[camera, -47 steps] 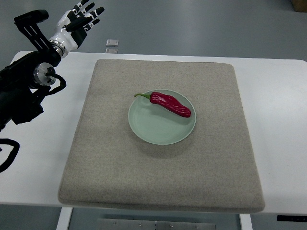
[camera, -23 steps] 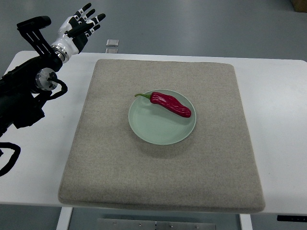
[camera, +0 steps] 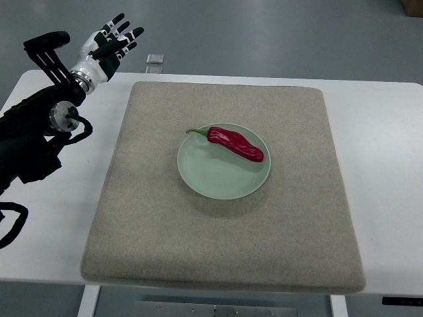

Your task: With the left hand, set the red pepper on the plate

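A red pepper [camera: 235, 143] with a green stem lies on the pale green plate [camera: 218, 177], across its upper right part. The plate rests in the middle of a beige mat [camera: 158, 218]. My left hand [camera: 109, 43] is far off at the upper left, above the table's back corner, its fingers spread and holding nothing. Its black arm [camera: 33, 132] comes in along the left edge. The right arm does not show.
The mat covers most of a white table [camera: 390, 165]. A small clear object [camera: 154, 59] sits at the table's far edge, just right of my left hand. Grey floor lies beyond the table.
My left hand has shifted slightly, first right and then down, staying open. The pepper and plate have not moved.
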{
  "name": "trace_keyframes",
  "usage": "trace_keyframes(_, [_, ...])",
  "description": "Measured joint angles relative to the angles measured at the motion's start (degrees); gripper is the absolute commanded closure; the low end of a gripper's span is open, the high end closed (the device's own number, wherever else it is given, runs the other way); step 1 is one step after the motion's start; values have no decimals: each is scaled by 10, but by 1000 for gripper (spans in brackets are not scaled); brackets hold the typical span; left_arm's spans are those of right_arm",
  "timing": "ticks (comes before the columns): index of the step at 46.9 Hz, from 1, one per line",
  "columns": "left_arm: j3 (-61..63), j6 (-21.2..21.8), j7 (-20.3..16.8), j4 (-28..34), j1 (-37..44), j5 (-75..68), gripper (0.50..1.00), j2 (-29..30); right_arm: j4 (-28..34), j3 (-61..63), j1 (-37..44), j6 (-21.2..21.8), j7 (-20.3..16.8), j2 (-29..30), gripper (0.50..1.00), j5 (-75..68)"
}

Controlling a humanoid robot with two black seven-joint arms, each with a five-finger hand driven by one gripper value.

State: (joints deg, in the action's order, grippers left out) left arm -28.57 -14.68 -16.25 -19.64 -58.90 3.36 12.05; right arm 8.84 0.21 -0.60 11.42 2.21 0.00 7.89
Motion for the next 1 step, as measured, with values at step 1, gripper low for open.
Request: trace_keyframes(1, [0, 0, 0, 0, 0, 0, 512, -1, 0, 0, 0, 0, 0, 0, 572, -1])
